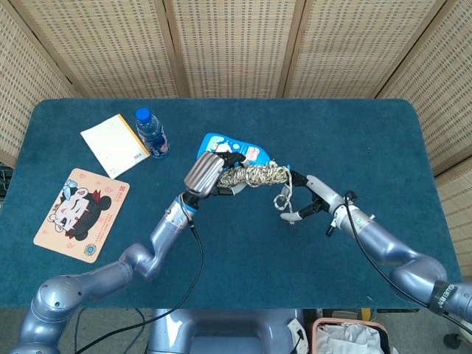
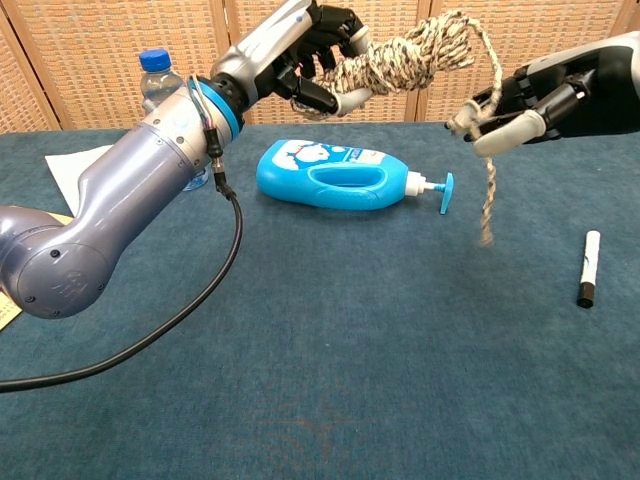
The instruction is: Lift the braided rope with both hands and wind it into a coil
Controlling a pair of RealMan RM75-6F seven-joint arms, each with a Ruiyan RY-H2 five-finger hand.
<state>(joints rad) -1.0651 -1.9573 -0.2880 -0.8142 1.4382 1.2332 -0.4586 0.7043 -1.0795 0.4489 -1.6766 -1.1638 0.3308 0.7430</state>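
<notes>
— What lies nearest on the table [image 2: 330,380]?

— A black and white marker [image 2: 588,267] at the near right, lying flat on the blue cloth. At the near left is a cartoon mat [image 1: 81,214].

— And the hands?

— Both are raised above the table. The right hand [image 2: 520,105] has its fingers partly curled, and the loose tail of the rope [image 2: 400,62] passes by its fingertips and hangs down free (whether it truly pinches the strand I cannot tell). The left hand [image 2: 315,45] is higher and to the left, its fingers closed around the wound bundle of rope.

— So where is the rope, exactly?

— In the air, clear of the table. The coiled part sits in the left hand's grasp, and one strand arcs over to the right hand.

— What is beyond them?

— A blue bottle [image 2: 335,176] lies on its side below the coil, pump pointing right. Farther left stand a water bottle [image 1: 151,133] and a notepad [image 1: 114,145] beside it.
</notes>
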